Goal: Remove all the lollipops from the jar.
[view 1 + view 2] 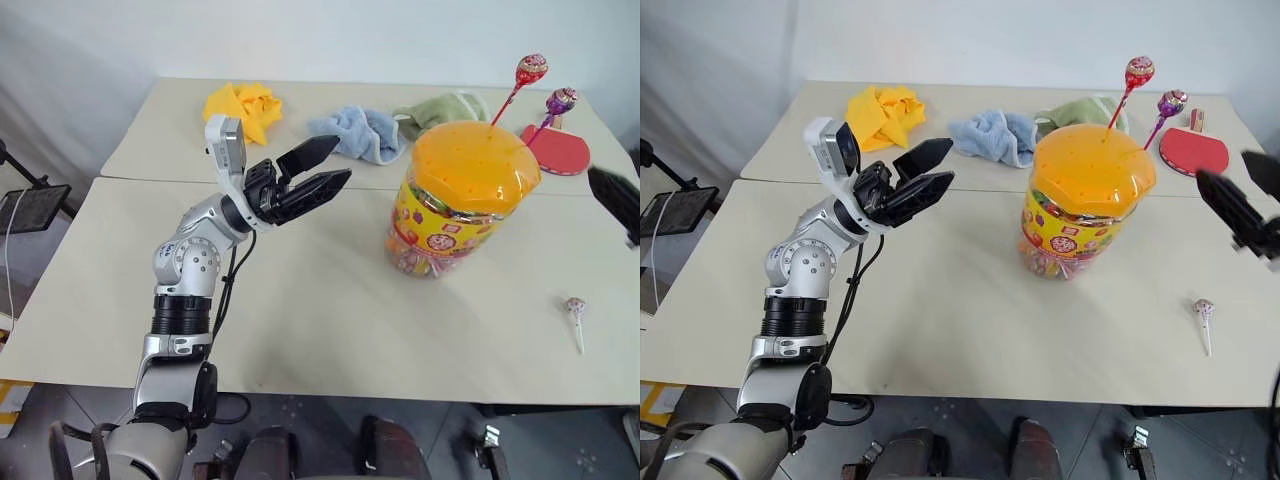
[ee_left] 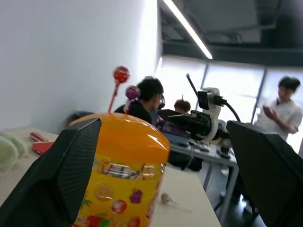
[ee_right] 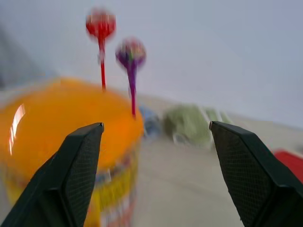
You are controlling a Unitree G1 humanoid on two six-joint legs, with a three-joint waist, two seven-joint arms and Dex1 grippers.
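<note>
The jar (image 1: 462,200) stands on the desk (image 1: 320,320), a big clear tub with an orange lid full of little holes. Two lollipops stick up out of the lid: the red lollipop (image 1: 530,70) and the purple lollipop (image 1: 560,101), close beside each other at the far right side of the lid. The third one, the silvery-pink lollipop (image 1: 575,308), already lies flat on the desk, to the right of the jar and nearer the front edge. The left gripper (image 1: 322,167) hangs in the air to the left of the jar, not touching it, with its jaws open and holding nothing. The right gripper (image 1: 1240,195) is over at the right of the jar, and its jaws stand wide with nothing in them; from its wrist the two lollipops show up just ahead between the jaws. The lollipops look very light, with thin sticks that could bend or snap, and the foil balls on top look slippery. I think the best place to pinch is the stick, just under the ball, and then pull straight up so the stick slides out of its hole. The jar looks heavy enough to stay put, but a sideways tug might tip it. A yellow cloth (image 1: 243,105), a blue cloth (image 1: 357,132), a green cloth (image 1: 440,107) and a red paddle (image 1: 558,150) lie at the back.
</note>
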